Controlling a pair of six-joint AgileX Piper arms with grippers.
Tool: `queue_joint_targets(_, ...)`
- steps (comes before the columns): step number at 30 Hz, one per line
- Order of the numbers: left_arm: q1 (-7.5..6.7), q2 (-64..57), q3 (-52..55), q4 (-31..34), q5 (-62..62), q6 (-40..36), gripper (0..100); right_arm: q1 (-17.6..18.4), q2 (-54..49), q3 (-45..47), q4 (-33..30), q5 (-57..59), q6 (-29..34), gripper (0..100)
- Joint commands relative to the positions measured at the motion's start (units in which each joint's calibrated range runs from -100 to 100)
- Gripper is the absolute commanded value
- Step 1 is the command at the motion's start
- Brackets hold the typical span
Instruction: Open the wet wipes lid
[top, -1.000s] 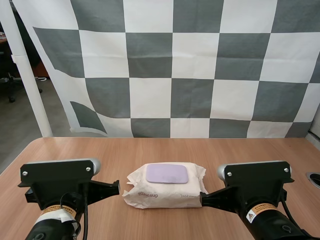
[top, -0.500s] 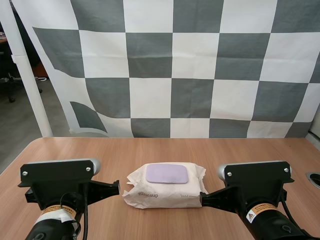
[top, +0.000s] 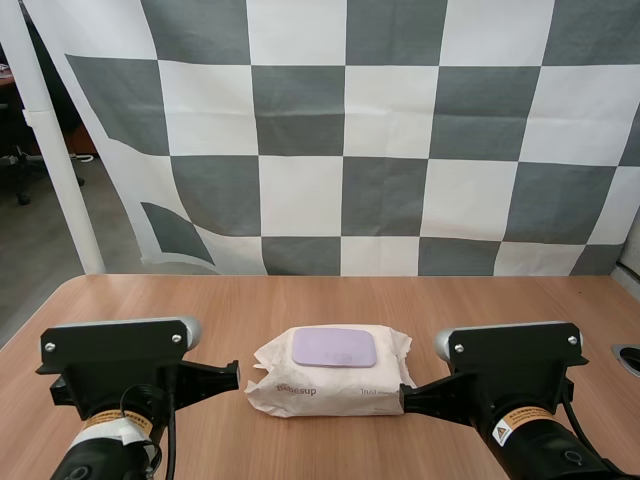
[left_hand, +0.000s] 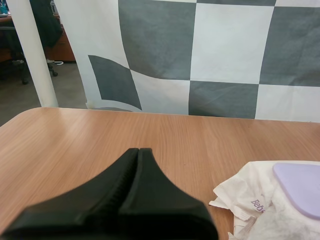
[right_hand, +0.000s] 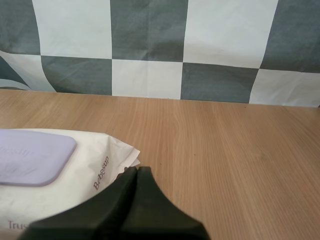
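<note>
1. Left gripper (left_hand: 138, 149): fingers pressed together into one dark wedge, gripping nothing. It sits low over the table (top: 300, 300) at the near left.
2. Right gripper (right_hand: 136, 169): fingers likewise closed tight as one wedge, nothing between them. It sits low at the near right.
3. Wet wipes pack (top: 330, 388): lies flat on the table between the two grippers, about centred left-to-right and on the near half of the tabletop.
4. Pack vs left gripper: the pack's left crimped end is just beside the left fingertips, ahead of them and toward the middle. The left wrist view shows bare wood between the tip and the pack, so they are apart.
5. Pack vs right gripper: in the right wrist view the closed tip overlaps the pack's right crimped end, near the printed brand word. Cannot tell whether it touches.
6. Pack long axis: runs left-right across the table, roughly parallel to the near edge, one short crimped end facing each gripper. The top face is up, and the print on the near side reads upright from the arms' side.
7. Lid (top: 334, 347): pale purple rounded rectangle on the pack's top face, set toward the far side. Its long axis matches the pack's. It lies flat and closed, and I cannot tell which edge is the hinge.
8. Beyond the pack: bare wood tabletop runs to the far edge.
</note>
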Motion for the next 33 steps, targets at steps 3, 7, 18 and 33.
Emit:
queue_joint_targets(3, 0.02, -0.02, 0.0, -0.07, -0.06, -0.01, 0, -0.03, 0.0, 0.0, 0.06, 0.03, 0.04, 0)
queue_joint_targets(7, 0.02, -0.02, 0.0, -1.59, -0.06, -0.33, 0, -0.03, 0.0, 0.0, 0.06, 0.03, 0.04, 0)
queue_joint_targets(18, 0.02, -0.02, -2.84, -1.06, -0.06, 3.23, 0, -0.03, 0.0, 0.0, 0.06, 0.03, 0.04, 0)
queue_joint_targets(33, 0.02, -0.02, -22.14, -1.06, -0.23, 6.2, 0, -0.03, 0.0, -12.08, -4.89, 2.62, 0.04, 0)
